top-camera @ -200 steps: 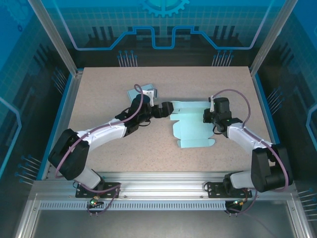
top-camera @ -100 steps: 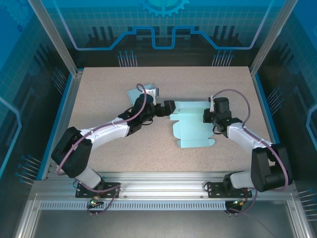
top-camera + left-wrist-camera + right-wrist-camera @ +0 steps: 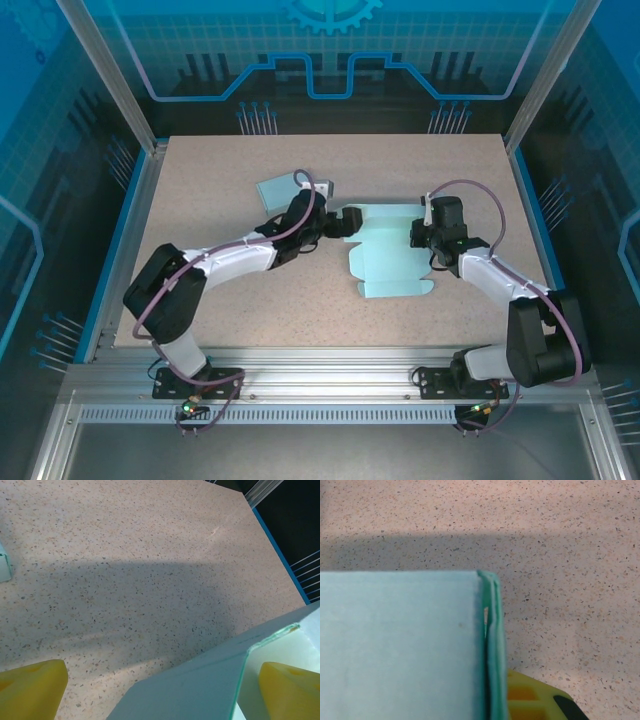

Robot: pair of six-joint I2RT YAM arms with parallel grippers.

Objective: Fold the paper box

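Left gripper: its 2 fingers spread wide, straddling a raised flap of the paper box. Right gripper: closed, pinching the opposite folded edge. The box is partly folded between both grippers.

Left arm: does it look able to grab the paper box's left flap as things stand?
Probably yes. The left gripper is open at the paper box's left edge, and its wrist view shows the flap between the fingers, with nothing blocking.
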